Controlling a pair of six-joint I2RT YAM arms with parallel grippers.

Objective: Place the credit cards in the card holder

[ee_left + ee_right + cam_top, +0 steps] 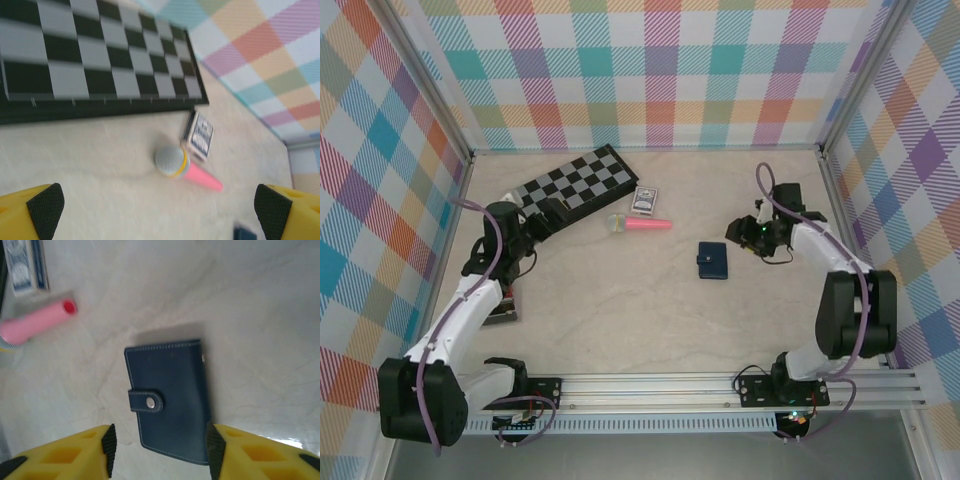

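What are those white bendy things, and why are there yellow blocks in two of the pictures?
The white bendy things are two robot arms fixed to the near edge of a table. One picture is taken from above. The other two come from little cameras on the arms' wrists, so the yellow blocks with black pads are each arm's own claw fingers.

On the table lie a checkerboard, a pack of playing cards, a pink toy microphone and a navy card holder, closed with its snap tab.

The left claw is wide open above the table near the checkerboard, holding nothing. The right claw is in the air to the right of the card holder. It is not gripping it yet. No credit cards can be seen.
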